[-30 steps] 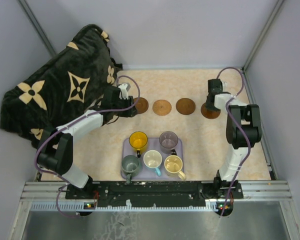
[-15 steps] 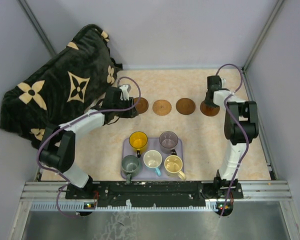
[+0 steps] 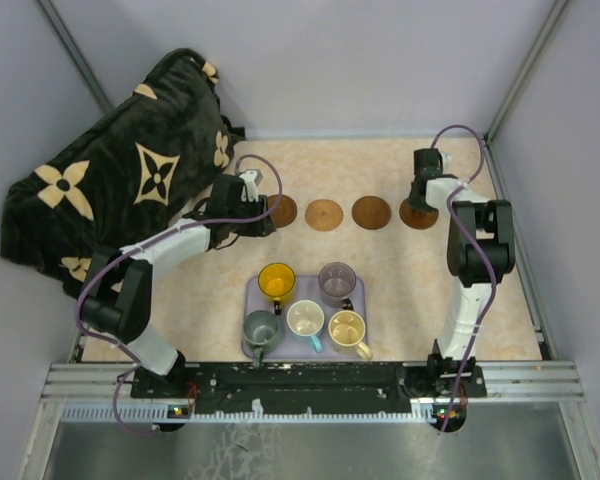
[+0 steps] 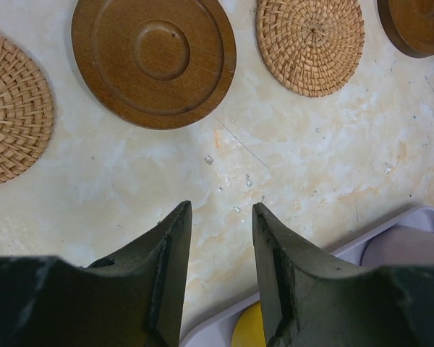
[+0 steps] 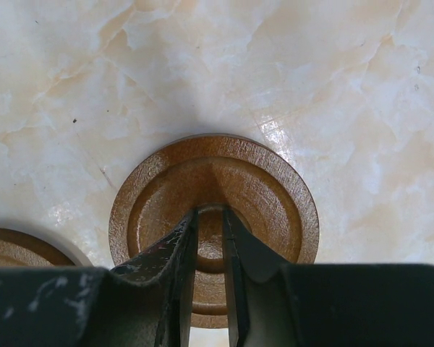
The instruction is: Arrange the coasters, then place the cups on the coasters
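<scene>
Wooden coaster point(image 5: 275, 206) is lying flat at the coaster row's right end. Right gripper point(image 5: 211, 217) is hanging over its centre, fingers narrowly parted, gripping nothing. Judging it light, stiff and thin: pinching at the rim looks best. Left gripper point(image 4: 220, 217) is showing a narrow, empty gap. Lavender tray point(image 3: 358, 308) is carrying 5 cups: yellow point(image 3: 277, 281), purple point(image 3: 336, 282), grey-green point(image 3: 261, 328), white point(image 3: 305, 319), cream point(image 3: 347, 328).
</scene>
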`<state>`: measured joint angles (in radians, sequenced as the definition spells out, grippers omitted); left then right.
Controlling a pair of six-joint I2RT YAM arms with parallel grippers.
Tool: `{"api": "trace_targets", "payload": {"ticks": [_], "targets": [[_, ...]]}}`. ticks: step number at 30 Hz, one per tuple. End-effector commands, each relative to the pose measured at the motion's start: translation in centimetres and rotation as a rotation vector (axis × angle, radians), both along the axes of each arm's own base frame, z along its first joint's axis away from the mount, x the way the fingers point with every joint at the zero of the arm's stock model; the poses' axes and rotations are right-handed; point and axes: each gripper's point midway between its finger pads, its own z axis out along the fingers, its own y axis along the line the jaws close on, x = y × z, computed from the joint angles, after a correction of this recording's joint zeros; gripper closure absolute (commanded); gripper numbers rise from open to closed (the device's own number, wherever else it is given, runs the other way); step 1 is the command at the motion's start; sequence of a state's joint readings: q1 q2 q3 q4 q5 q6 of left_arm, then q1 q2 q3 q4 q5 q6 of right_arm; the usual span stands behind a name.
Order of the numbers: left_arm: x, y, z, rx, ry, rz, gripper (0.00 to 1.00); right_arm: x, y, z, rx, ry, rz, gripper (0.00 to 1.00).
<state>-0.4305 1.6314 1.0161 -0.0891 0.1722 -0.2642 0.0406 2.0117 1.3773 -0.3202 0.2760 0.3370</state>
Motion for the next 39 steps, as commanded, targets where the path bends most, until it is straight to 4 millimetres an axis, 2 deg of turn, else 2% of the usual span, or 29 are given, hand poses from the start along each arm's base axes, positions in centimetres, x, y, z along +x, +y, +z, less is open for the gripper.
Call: {"api": "trace_targets", "payload": {"ticks": [1,5,11,17,23,28,34,37,38,39], "targets": [[0.8,-0.3,0.6,0.004,-0.029,-0.005,0.54,-0.3,-0.1,-0.5,0.004,0.018,0.000,0.78],[0.9,-0.3,0.5,0.007,-0.033,0.000,0.54,-0.3,-0.1,0.6,0.004,-0.003,0.007,0.78],[1.7,0.0,0.8,0.023,-0.062,0.020,0.54,0.1,0.1,3.3,0.010,-0.064,0.014,0.76],[2.8,0.5,1.9,0.034,-0.103,0.066,0.55,-0.1,0.2,7.1,0.015,-0.139,0.026,0.73],[3.3,1.8,3.7,0.041,-0.158,0.138,0.56,-1.4,0.3,11.1,0.024,-0.221,0.034,0.66],[2.7,3.7,5.4,0.053,-0.194,0.220,0.55,-3.8,0.4,14.6,0.029,-0.318,0.038,0.54],[0.8,6.6,7.9,0.073,-0.263,0.312,0.53,-7.7,0.7,17.0,0.051,-0.412,0.058,0.41],[-0.7,8.1,8.9,0.088,-0.279,0.350,0.51,-9.5,1.3,17.7,0.087,-0.448,0.076,0.22],[-1.3,8.7,9.2,0.092,-0.283,0.365,0.50,-10.1,1.5,17.7,0.100,-0.455,0.084,0.10],[-1.9,9.2,9.5,0.097,-0.289,0.378,0.49,-10.7,1.8,17.8,0.111,-0.458,0.092,0.03]]}}
